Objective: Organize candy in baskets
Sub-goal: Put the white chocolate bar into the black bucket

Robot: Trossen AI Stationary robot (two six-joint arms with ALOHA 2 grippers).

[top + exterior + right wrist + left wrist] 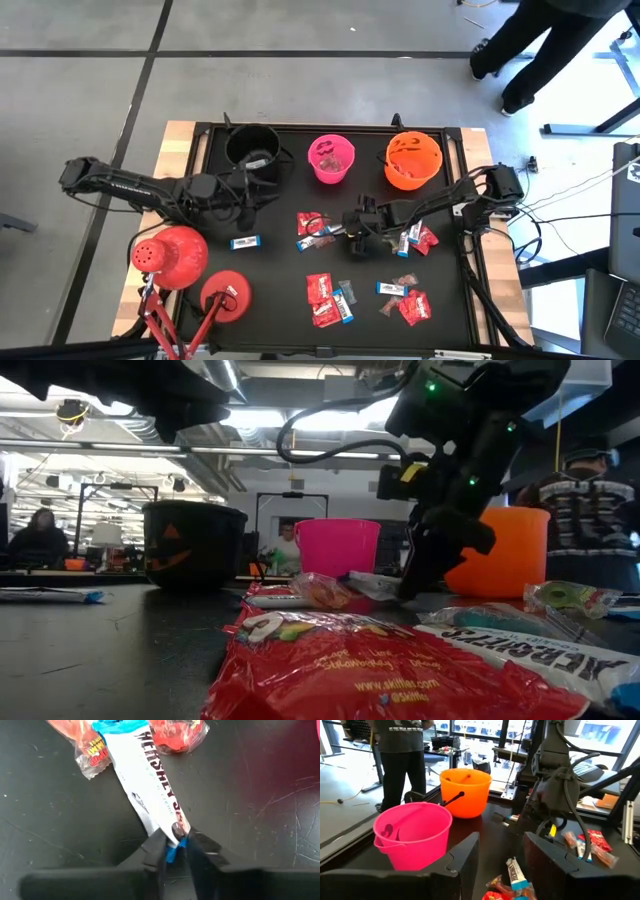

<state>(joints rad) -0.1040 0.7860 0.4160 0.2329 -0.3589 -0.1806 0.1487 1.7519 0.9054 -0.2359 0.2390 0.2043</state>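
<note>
Black bucket (252, 148), pink bucket (332, 158), orange bucket (412, 160) upright, candy (328, 298) scattered flat.

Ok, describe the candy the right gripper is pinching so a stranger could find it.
Below the pink bucket, mid-table, lies a small candy cluster. The right gripper is shut on the end of the white bar there: long, white with a blue end, while the pieces beside it are red.

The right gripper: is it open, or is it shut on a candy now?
Shut on a candy. The right gripper pinches the end of the blue-and-white bar, which lies flat on the black table.
</note>
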